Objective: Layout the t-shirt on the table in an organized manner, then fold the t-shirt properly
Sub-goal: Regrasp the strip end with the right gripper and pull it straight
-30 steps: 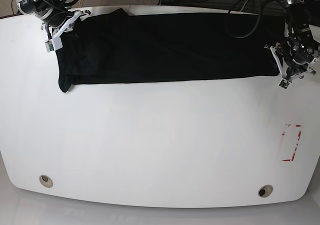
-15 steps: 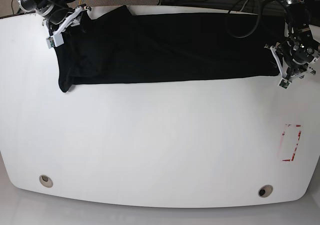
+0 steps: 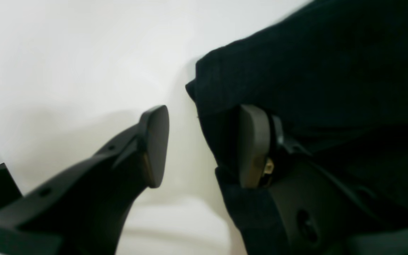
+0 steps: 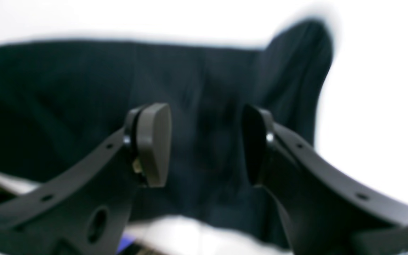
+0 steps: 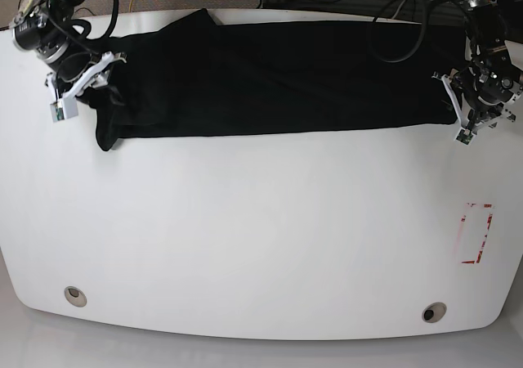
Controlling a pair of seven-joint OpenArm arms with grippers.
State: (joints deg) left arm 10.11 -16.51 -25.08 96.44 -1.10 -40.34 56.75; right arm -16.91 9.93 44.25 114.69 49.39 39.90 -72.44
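Note:
A black t-shirt (image 5: 278, 78) lies as a long band along the far side of the white table (image 5: 261, 237), with one sleeve hanging toward the front at the left. In the base view my right gripper (image 5: 82, 90) hovers at the shirt's left end. The right wrist view is blurred but shows that gripper (image 4: 205, 145) open, nothing between its pads, with the t-shirt (image 4: 66, 106) beyond. My left gripper (image 5: 467, 116) hovers at the shirt's right front corner. It is open (image 3: 204, 145), and one pad (image 3: 253, 145) is above the t-shirt (image 3: 313, 71) edge.
A red-outlined rectangle (image 5: 476, 233) marks the table near its right edge. Two round grommet holes (image 5: 74, 295) (image 5: 433, 311) sit near the front corners. Cables (image 5: 392, 8) run behind the far edge.
My right gripper opened, let go of the shirt's far left corner, and moved left and toward the front. The left arm has not moved.

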